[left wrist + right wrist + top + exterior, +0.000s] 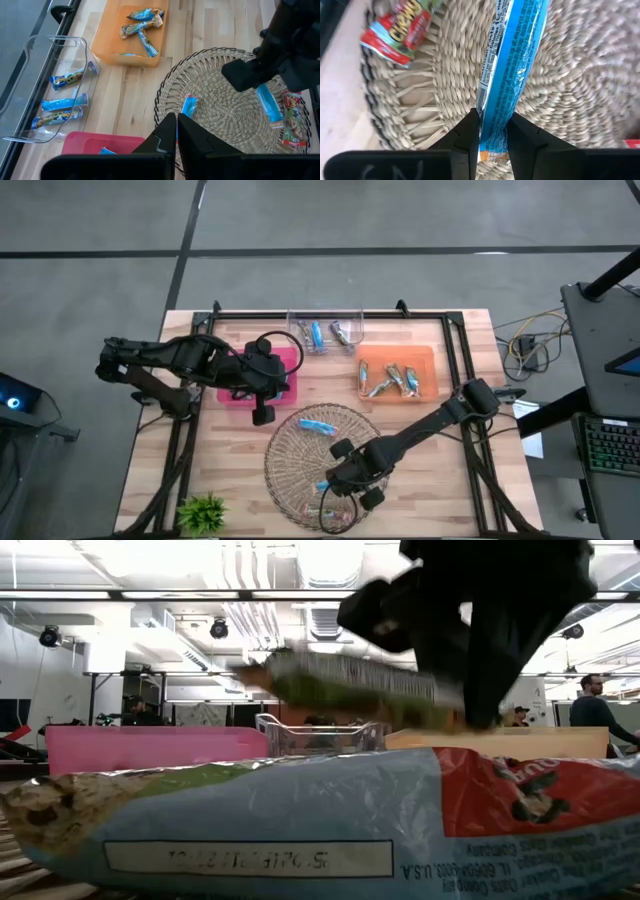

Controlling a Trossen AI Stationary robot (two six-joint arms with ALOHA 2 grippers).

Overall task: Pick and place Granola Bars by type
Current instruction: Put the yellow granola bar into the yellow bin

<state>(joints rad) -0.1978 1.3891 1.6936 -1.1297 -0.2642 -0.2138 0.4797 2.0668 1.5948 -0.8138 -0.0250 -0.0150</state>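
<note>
Scanning from my nine o'clock side of the table (240,450), I find the small green plant (203,511) at the seven o'clock corner and the left gripper (263,416) hanging by the near edge of the pink tray (291,360), its fingers pressed together on nothing; one blue bar (106,150) lies in that tray. Toward twelve o'clock sits the clear bin (325,330) with three bars (62,102) in blue wrappers lying flat inside. At the table's middle is the round woven mat (300,450); a blue bar (318,425) lies loose on its twelve o'clock part, well apart from both grippers. At the mat's five o'clock part my right gripper (349,486) is just above the weave, its fingers (465,135) pinching one end of a bright blue granola bar (512,75) that stretches away across the mat. Just beside it, toward the mat's rim, lies a red-and-green chewy bar (400,32). At two o'clock the orange tray (428,358) holds several bars (393,381) in a loose heap. From table height, a big pale-blue bar wrapper (330,830) fills the foreground, but I can still see my right gripper's fingers above it.
</note>
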